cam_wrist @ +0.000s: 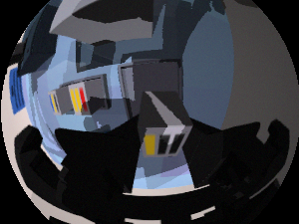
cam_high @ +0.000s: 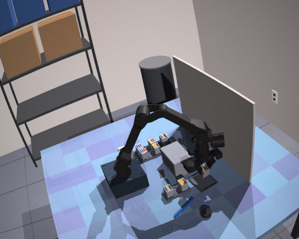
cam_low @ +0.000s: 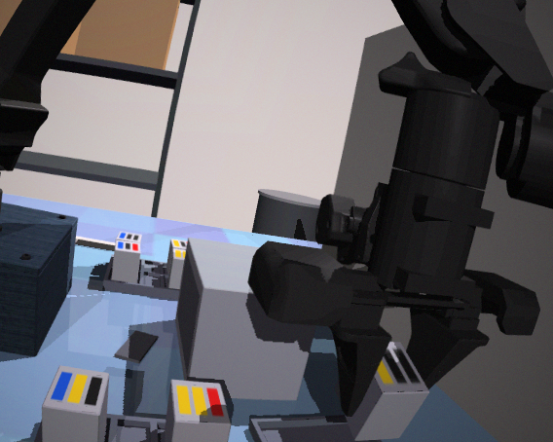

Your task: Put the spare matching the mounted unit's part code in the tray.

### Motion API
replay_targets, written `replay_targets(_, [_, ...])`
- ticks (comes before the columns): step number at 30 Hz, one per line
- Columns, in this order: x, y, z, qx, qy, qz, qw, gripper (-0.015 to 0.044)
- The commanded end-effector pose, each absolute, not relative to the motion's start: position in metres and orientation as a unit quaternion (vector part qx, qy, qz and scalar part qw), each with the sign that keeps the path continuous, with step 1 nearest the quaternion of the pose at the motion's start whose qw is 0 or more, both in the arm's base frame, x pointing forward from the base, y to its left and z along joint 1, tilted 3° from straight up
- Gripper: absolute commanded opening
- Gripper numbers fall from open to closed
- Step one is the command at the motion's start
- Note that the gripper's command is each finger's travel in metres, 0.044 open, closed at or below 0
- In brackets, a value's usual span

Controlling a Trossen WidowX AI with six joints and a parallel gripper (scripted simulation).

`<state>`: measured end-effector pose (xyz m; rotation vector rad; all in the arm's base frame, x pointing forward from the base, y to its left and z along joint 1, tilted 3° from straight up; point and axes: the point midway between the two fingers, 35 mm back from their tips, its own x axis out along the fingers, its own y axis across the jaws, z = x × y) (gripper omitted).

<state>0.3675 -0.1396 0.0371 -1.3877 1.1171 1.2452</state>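
One small grey spare block with a yellow-black-black stripe code (cam_low: 390, 398) sits clamped in my tool (cam_low: 390, 360), lower right of the exterior view. I see it tilted, its lower end at the flat dark tray (cam_high: 210, 183); contact unclear. Large grey mounted unit (cam_low: 236, 321) stands just left on the desk (cam_high: 275, 168).

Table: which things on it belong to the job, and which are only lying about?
Job:
- gripper, shut on the spare with one yellow and two black stripes
- tray
- big grey unit
- other spares

Lying about:
- blue pen
- black round thing
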Motion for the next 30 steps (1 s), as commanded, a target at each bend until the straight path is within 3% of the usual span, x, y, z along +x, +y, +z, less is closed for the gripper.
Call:
replay_targets(1, [0.368,-0.139,0.033,-0.566,0.452,0.508,0.466,0.0])
replay_targets(30, [0.365,-0.139,0.004,-0.566,0.452,0.508,0.466,0.0])
